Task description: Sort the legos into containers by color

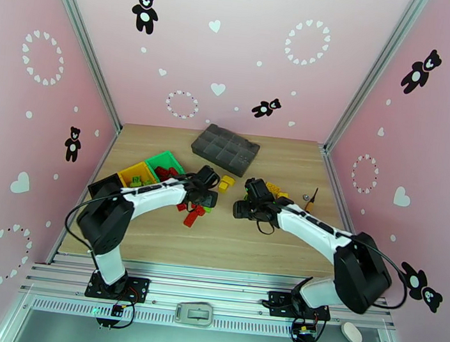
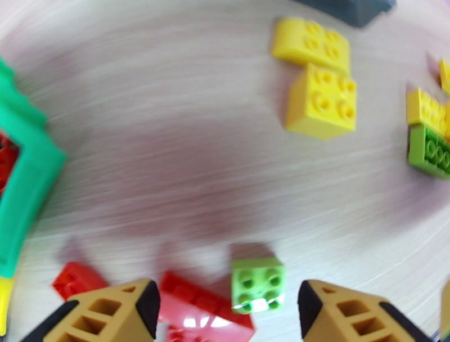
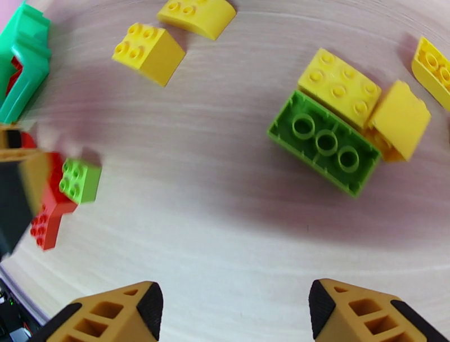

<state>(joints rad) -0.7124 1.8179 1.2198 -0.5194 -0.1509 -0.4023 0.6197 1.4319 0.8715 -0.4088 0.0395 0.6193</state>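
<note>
Left tool (image 2: 228,304) released, jaws apart; small light-green 4-stud plastic brick (image 2: 257,284) between them, toward 1 o'clock, square-topped. Right tool (image 3: 236,306) released, empty, farther off.

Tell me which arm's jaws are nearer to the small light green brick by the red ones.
Left. The small light green brick lies right between the left arm's open jaws; the right arm's jaws hang over bare table, well off to the brick's right.

Table (image 1: 249,245): light wood.
Legos (image 1: 225,182): red, yellow, green — are scattered mid-table.
Containers (image 1: 160,156): green, yellow, black — are lined up at left.
Grey tray (image 1: 225,149): is laid at back.
</note>
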